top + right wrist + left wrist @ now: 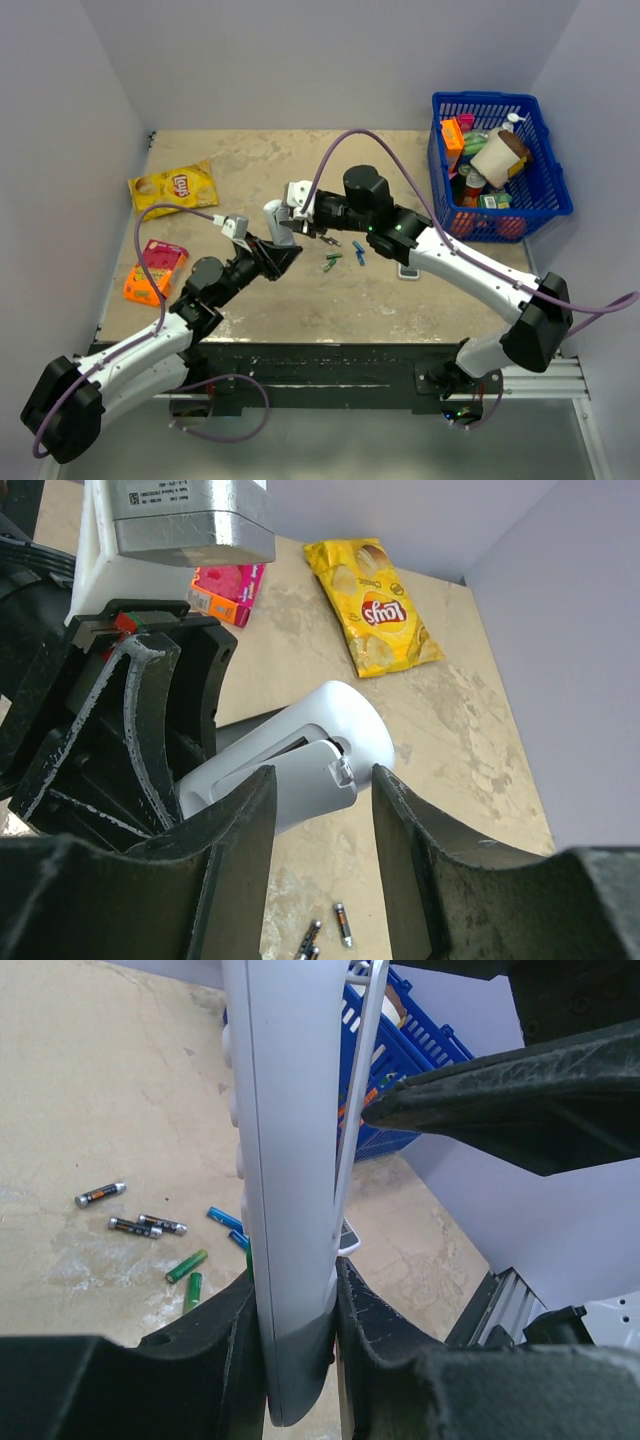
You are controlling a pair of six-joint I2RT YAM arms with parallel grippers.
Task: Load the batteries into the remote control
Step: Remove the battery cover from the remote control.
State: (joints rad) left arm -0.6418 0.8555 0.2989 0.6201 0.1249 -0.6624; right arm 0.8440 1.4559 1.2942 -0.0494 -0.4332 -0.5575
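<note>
The white remote control [290,1160] stands on end, and my left gripper [295,1300] is shut on its lower end. Its back cover [320,780] is lifted at the tip, so the dark compartment [318,742] shows under it. My right gripper [322,790] is open astride that cover, with a clear gap to its right finger [420,840]. In the top view both grippers [272,250] [305,215] meet at the remote [283,222] over the table's middle. Two green batteries [187,1265] [192,1292] lie on the table below; in the top view they [333,262] lie just right of the grippers.
Blue cells [225,1220] and dark brownish cells [100,1195] lie near the green ones. Another remote [410,270] rests under my right arm. A blue basket [545,150] of goods stands at the back right. A yellow chips bag [172,187] and a pink box [155,270] lie at the left.
</note>
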